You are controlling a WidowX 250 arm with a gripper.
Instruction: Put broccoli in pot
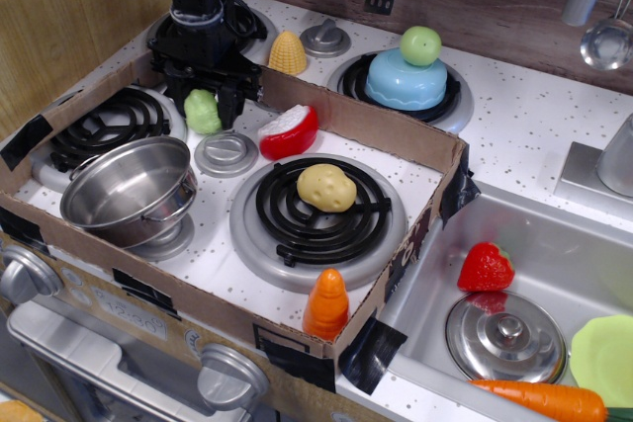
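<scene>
Toy stove inside a cardboard box (415,145). The black gripper (205,104) points downward at the back left, its jaws closed around the broccoli (203,112), which sits between them above the stove top beside the left rear burner (104,126). The pot (131,190) stands tilted at the front left, near the gripper. A potato (326,187) rests on the middle burner.

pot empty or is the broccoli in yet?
Empty. The pot shows only bare steel inside. The broccoli is outside it, up by the back-left burner between the fingers of the hand.
</scene>
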